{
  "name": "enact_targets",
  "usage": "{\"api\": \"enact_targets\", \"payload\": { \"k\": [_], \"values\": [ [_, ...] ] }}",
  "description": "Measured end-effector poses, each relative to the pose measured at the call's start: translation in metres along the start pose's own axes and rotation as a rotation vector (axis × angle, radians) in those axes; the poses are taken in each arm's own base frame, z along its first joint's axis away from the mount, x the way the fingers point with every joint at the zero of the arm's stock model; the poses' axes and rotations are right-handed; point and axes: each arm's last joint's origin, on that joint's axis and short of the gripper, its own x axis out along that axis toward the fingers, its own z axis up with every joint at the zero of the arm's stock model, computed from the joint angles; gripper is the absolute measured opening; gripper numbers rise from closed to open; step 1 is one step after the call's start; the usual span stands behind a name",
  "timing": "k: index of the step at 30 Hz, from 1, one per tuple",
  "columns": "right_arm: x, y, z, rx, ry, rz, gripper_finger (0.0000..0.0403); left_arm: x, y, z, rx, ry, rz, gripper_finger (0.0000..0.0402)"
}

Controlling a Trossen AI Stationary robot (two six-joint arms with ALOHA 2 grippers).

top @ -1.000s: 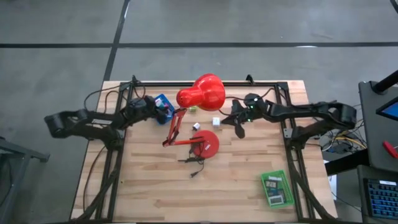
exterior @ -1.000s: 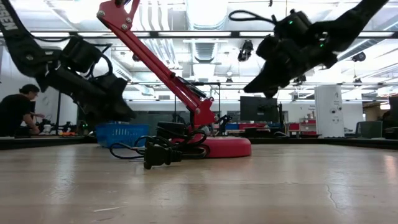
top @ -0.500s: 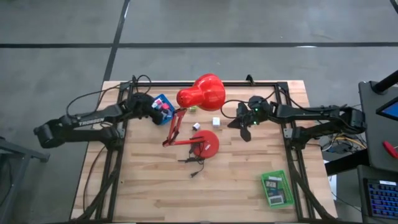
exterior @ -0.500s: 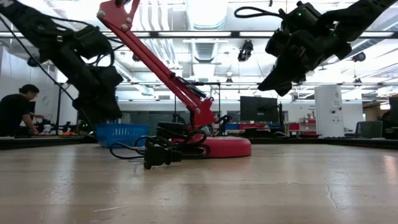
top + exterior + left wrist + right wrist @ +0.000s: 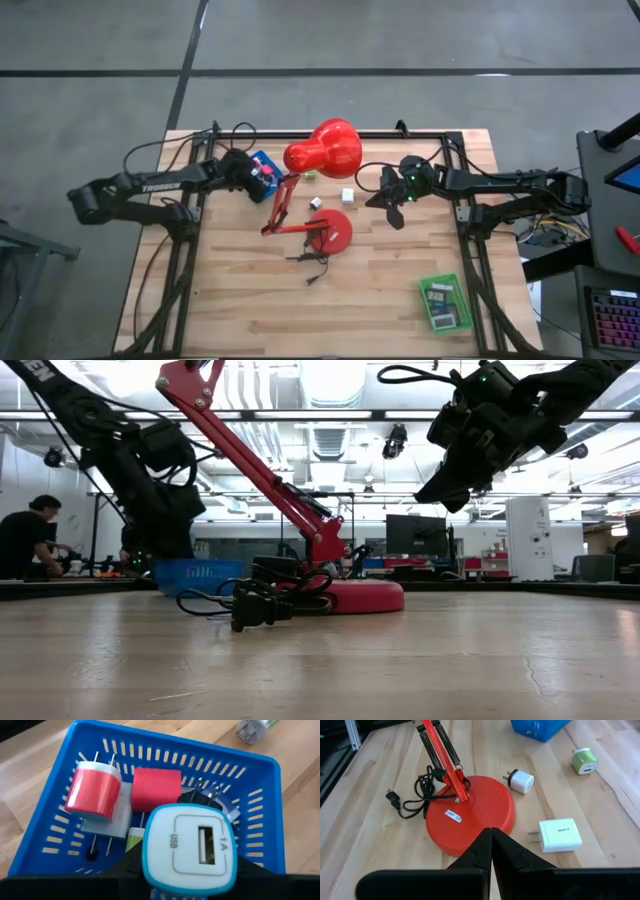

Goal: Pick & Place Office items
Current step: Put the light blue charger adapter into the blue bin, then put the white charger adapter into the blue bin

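My left gripper stands over the blue tray at the table's far left, shut on a teal-and-white USB charger block. In the tray lie two pink charger blocks, a green one and a dark plug. My right gripper is shut and touches nothing; it hovers above the table, right of the red lamp's base. On the wood near the base lie a white flat charger, a small white block and a green block. My left gripper pinches the teal-and-white charger block by its two opposite sides, between the two fingers. The fingers slant down from above. The block is lifted clear above the tray's contents, its USB-port face toward the wrist camera.
The red desk lamp leans over the table's middle, with its head near the far edge and its black cord and plug coiled at the base's near side. A green tray with flat pieces sits at the near right corner. A person shows far behind.
My left gripper has shifted slightly over the blue tray and tipped from a slant to a steeper one. My right gripper has drifted slightly up and toward the table's right edge, then held still.
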Motion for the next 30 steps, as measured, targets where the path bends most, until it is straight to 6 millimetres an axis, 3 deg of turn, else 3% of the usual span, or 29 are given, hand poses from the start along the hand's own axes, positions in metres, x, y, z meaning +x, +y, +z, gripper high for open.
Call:
{"api": "enact_targets", "payload": {
  "k": [6, 13, 21, 30],
  "values": [
    [0.000, 0.000, 0.000, 0.004, 0.001, 0.001, 0.0008, 0.001, -0.001, 0.004, 0.012, 0.003, -0.008, 0.0124],
    [0.000, 0.000, 0.000, 0.004, 0.001, 0.002, 0.0008, 0.000, -0.003, 0.007, 0.021, -0.002, -0.039, 0.0212],
    [0.000, 0.000, 0.000, 0.004, 0.001, 0.004, 0.0008, -0.002, -0.004, 0.009, 0.055, -0.016, -0.058, 0.0229],
    [0.000, 0.000, -0.001, 0.007, 0.009, 0.004, 0.0008, -0.038, -0.006, 0.037, 0.132, -0.232, -0.030, 0.0231]
  ]
}}
